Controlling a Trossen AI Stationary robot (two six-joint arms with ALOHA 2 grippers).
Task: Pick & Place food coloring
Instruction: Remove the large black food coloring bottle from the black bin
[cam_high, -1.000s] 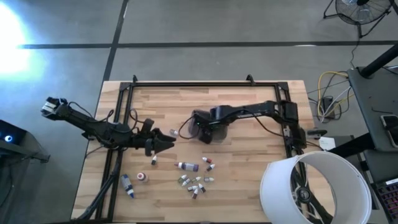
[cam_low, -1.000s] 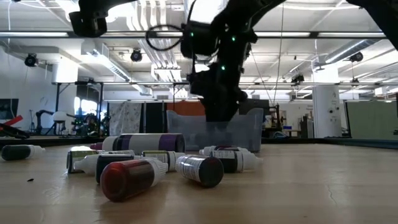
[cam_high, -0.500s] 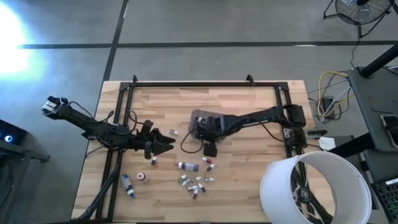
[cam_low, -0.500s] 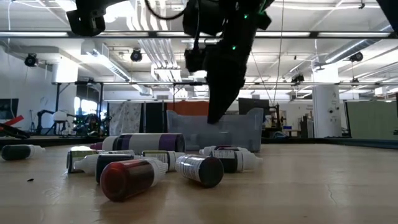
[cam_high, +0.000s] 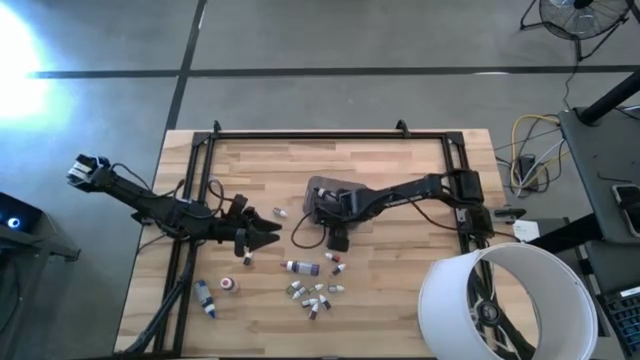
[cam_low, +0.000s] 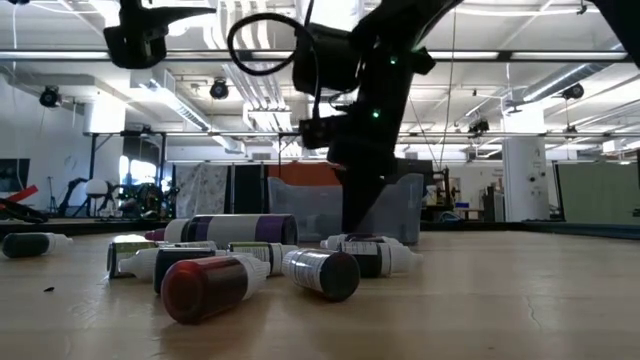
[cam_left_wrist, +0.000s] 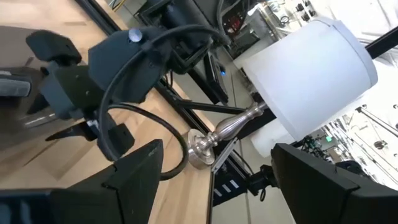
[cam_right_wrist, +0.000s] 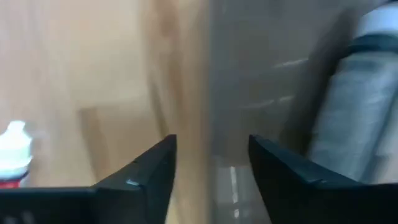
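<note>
Bottles of food coloring lie scattered on the near half of the table from above; the right gripper hangs by the grey tub just far of them, the left gripper waits to the left. At table height the bottles sit tumbled in front and the right arm descends just behind them. The left wrist shows its fingers spread, empty. The right wrist shows fingers parted, holding nothing, one bottle near. Best to center over a single bottle before closing

left end effector spread, right end effector empty
</note>
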